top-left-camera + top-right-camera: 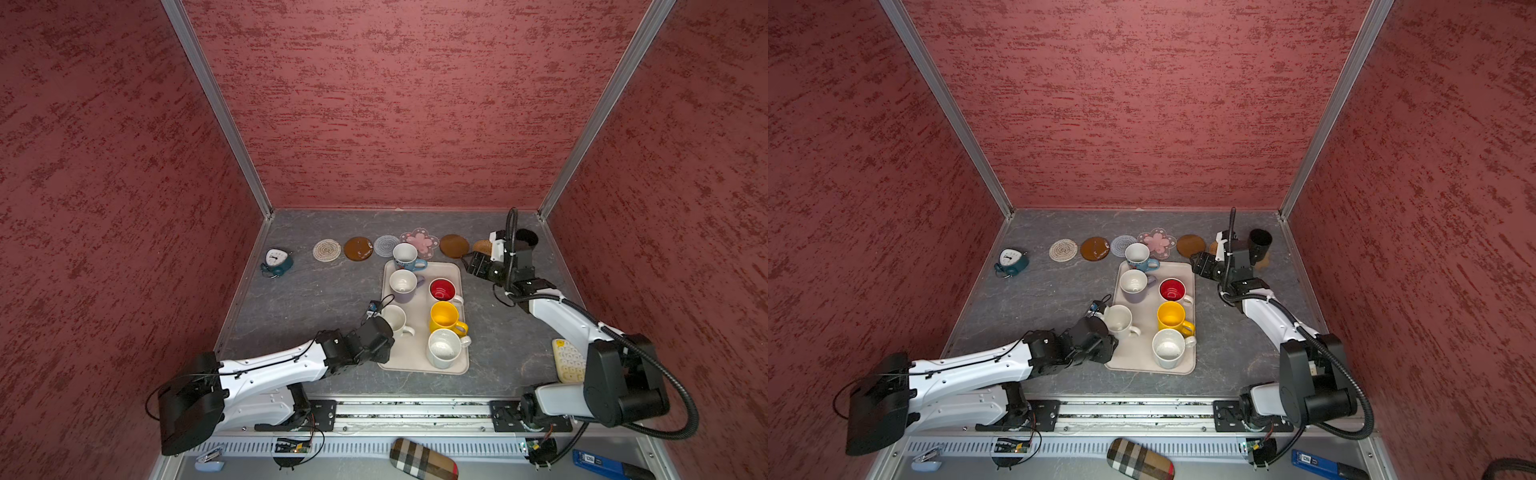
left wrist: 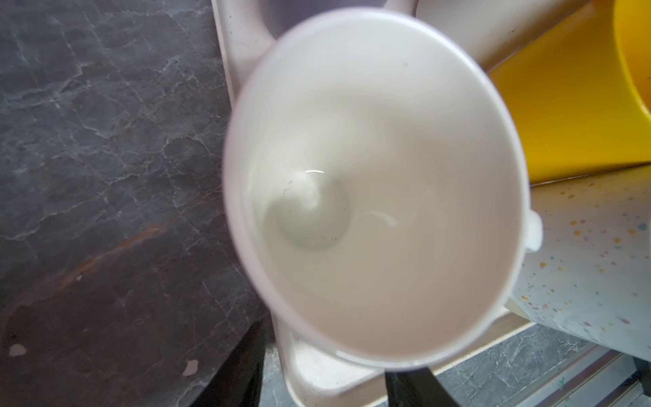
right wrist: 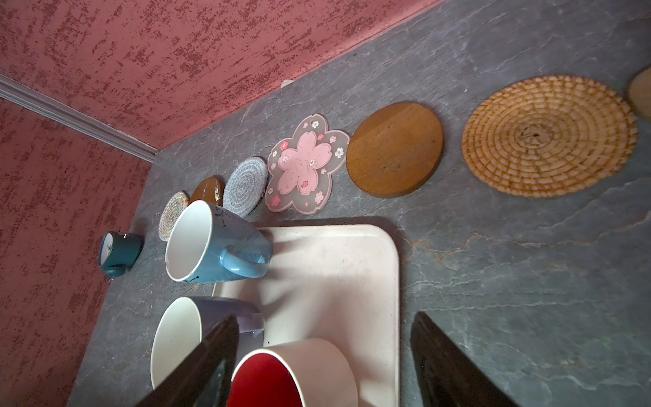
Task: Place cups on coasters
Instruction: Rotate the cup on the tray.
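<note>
Left end effector: at the plain white cup on the 9 o'clock side of the tray. Dark fingers show below the rim, but I cannot tell whether they clamp it.
Right end effector: jaws spread wide with nothing between them, above the tray's 1 o'clock corner.
Tray cups: lavender cup at 11 o'clock, red-lined cup at 1 o'clock, yellow cup at 3 o'clock, speckled white cup at 5 o'clock.
Blue-based cup: at the tray's 12 o'clock edge.
Black cup: at 1 o'clock on the worktop, with a tan mat at its foot.
Coasters: a row along the worktop's 12 o'clock side, made up of pale spiral, glossy brown disc, grey spiral, pink flower, wooden disc and wicker disc.
</note>
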Motion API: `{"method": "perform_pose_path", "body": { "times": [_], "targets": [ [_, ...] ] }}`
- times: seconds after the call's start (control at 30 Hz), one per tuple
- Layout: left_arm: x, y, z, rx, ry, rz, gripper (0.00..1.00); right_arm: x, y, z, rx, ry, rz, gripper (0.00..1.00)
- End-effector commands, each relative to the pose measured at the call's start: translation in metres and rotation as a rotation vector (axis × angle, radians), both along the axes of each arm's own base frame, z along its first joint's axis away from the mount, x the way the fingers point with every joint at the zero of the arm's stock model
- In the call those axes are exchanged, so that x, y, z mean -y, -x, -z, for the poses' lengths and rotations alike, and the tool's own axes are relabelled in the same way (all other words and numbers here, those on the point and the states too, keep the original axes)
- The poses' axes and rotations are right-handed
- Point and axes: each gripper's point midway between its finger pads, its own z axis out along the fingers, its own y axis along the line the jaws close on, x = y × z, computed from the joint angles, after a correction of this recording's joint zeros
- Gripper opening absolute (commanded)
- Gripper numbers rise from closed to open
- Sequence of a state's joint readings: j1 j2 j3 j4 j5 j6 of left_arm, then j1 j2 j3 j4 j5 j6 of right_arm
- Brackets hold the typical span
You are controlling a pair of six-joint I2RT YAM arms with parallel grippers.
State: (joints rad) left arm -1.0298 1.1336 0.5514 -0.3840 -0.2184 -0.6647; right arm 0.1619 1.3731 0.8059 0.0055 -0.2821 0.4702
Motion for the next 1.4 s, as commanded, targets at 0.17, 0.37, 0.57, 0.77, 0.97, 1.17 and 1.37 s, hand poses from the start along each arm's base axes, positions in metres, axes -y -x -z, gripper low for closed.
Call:
{"method": "perform_pose_path", "body": {
  "times": [0.17,0.37,0.57,0.77,0.97,1.17,1.37],
  "targets": [
    [0.003,-0.010,0.003,0.036,-0.004,0.025,0.43,-0.001,-0.003,-0.006,0.040,0.007,-0.013,0.78],
    [0.004,-0.013,0.011,0.034,-0.011,0.029,0.39,0.000,-0.003,-0.005,0.043,0.018,-0.008,0.78],
    [0.005,-0.017,0.014,0.043,-0.013,0.021,0.38,0.002,-0.004,-0.002,0.037,0.029,-0.003,0.78],
    [0.001,-0.021,0.019,0.033,-0.012,-0.006,0.36,0.002,-0.004,-0.002,0.036,0.033,-0.003,0.78],
    [-0.004,-0.030,0.021,0.038,0.000,-0.034,0.35,0.003,-0.004,0.000,0.030,0.039,-0.001,0.78],
    [-0.005,-0.037,0.023,0.042,0.006,-0.047,0.35,0.003,-0.005,-0.001,0.033,0.042,-0.002,0.78],
    [-0.006,-0.047,0.024,0.040,0.013,-0.058,0.34,0.003,-0.005,0.000,0.029,0.044,-0.002,0.78]
  ]
}}
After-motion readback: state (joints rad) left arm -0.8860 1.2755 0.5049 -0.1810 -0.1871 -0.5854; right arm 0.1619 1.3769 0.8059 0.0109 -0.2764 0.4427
